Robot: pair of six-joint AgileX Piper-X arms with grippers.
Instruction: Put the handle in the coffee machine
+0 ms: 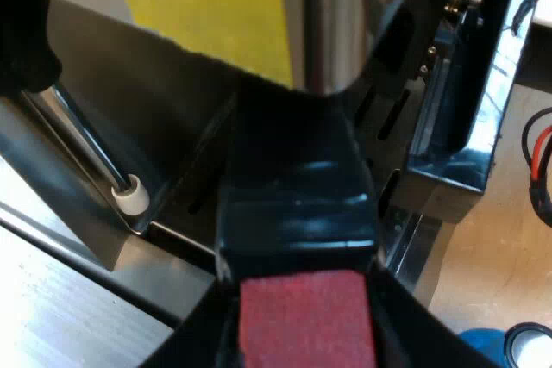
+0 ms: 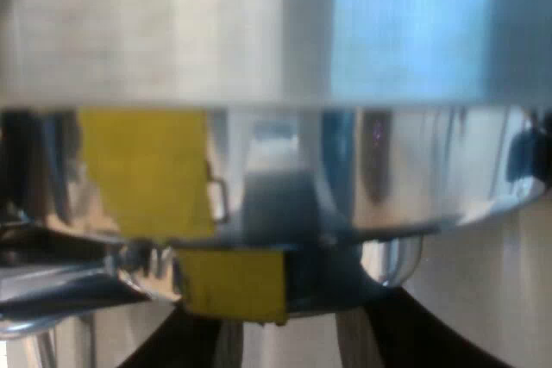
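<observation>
At the machine's front, the left gripper (image 1: 306,338) holds the handle (image 1: 297,213): its jaws are closed on either side of it, close to the red end (image 1: 306,321). The handle is a thick, glossy black bar with softly rounded edges, and its red end is matte and rough, like felt. Its far end runs in under the polished steel of the espresso machine (image 1: 332,23); whether it is locked there cannot be told. Beside the handle a thin, bright metal wand (image 1: 82,131) slants down to a small white tip (image 1: 129,197) over a brushed metal surface. A flat yellow patch (image 1: 207,6) shows on the steel. A shiny black box-like part (image 1: 466,127) of the machine stands on the pale wooden bench (image 1: 509,247), and a blue tamper (image 1: 483,346) sits on the bench near it.

The right gripper (image 2: 293,346) hangs close under a curved, mirror-like metal body (image 2: 276,32) that carries yellow reflections (image 2: 147,170). Whether its jaws are open or closed cannot be told.
</observation>
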